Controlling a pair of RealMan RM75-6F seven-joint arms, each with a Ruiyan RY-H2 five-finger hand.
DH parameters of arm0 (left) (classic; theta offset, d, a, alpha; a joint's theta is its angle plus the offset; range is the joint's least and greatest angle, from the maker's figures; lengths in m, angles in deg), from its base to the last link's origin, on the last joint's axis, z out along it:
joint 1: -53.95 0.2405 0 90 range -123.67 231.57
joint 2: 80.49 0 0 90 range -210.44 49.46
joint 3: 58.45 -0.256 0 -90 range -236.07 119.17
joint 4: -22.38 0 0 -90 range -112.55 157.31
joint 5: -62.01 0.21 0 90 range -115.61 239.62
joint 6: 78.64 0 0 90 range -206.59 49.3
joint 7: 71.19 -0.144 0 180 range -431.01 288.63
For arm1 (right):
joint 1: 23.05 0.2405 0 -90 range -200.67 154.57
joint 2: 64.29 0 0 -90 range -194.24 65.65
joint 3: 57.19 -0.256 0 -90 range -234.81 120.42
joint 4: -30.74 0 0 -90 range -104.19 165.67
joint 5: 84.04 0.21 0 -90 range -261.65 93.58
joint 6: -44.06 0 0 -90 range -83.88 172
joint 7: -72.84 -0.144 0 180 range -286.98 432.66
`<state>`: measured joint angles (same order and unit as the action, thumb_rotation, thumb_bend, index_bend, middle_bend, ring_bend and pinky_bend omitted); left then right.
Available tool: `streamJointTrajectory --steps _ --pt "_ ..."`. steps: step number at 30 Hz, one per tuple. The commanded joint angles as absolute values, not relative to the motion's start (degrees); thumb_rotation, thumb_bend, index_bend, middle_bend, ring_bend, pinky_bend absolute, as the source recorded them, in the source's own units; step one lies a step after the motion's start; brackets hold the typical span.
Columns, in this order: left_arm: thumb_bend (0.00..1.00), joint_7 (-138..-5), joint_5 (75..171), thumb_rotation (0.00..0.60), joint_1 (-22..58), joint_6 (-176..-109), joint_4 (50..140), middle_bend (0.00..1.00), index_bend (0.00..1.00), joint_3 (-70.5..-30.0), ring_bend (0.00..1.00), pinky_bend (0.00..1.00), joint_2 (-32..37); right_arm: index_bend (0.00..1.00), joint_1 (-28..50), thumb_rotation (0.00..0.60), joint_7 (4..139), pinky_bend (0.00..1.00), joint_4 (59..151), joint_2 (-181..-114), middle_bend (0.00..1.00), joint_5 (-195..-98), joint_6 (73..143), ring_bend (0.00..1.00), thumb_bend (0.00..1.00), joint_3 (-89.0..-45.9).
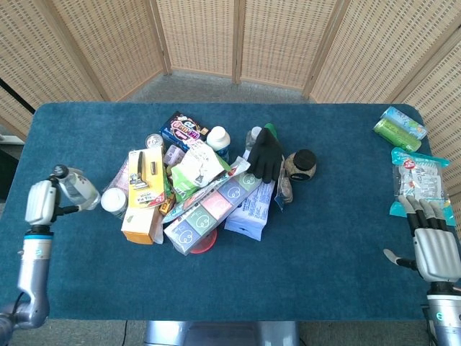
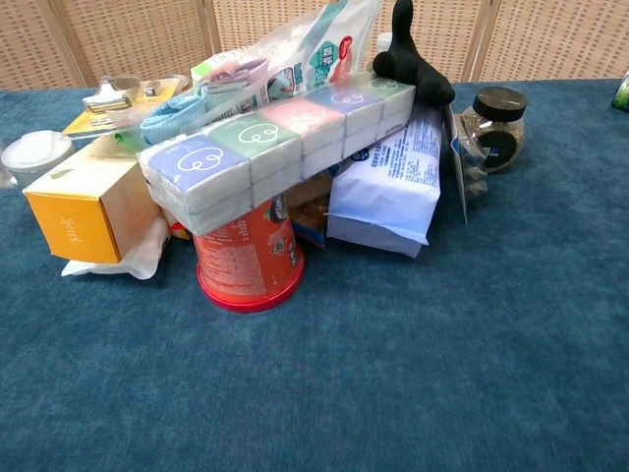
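Clear bottle, one, held in left hand.

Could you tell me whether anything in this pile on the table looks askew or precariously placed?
Yes. The long tissue pack lies tilted, its low end propped over the upside-down orange cup. A black glove is draped over its high end. The left hand holds a small clear bottle upright beside the pile.

- Head view: high, looking steeply down on the whole table.
- Chest view: low, close, in front of the tissue pack; both share that pile.
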<state>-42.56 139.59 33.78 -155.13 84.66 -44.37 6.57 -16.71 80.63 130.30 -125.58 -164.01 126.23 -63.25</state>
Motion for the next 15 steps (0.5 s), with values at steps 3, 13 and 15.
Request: streamJointTrajectory --steps 3,13,15 --pt "0.03 -43.94 140.83 0.6 36.01 -160.21 92.65 0.8 0.83 -42.76 0.73 0.82 -0.15 0.0 -16.65 0.6 81.11 0.0 130.78 -125.65 0.0 -164.13 126.14 0.0 0.0 -63.09" --pt "0.03 -50.45 142.75 0.6 36.91 -164.86 106.52 0.79 0.82 -40.49 0.73 0.82 -9.28 0.0 -16.72 0.6 81.04 0.0 131.5 -125.31 0.0 -164.17 126.09 0.0 0.0 -62.94" --pt "0.03 -51.26 142.87 0.6 36.84 -165.23 107.96 0.79 0.81 -40.15 0.73 0.82 -10.16 0.0 -16.72 0.6 80.93 0.0 131.49 -125.29 0.0 -164.22 126.12 0.0 0.0 -62.95"
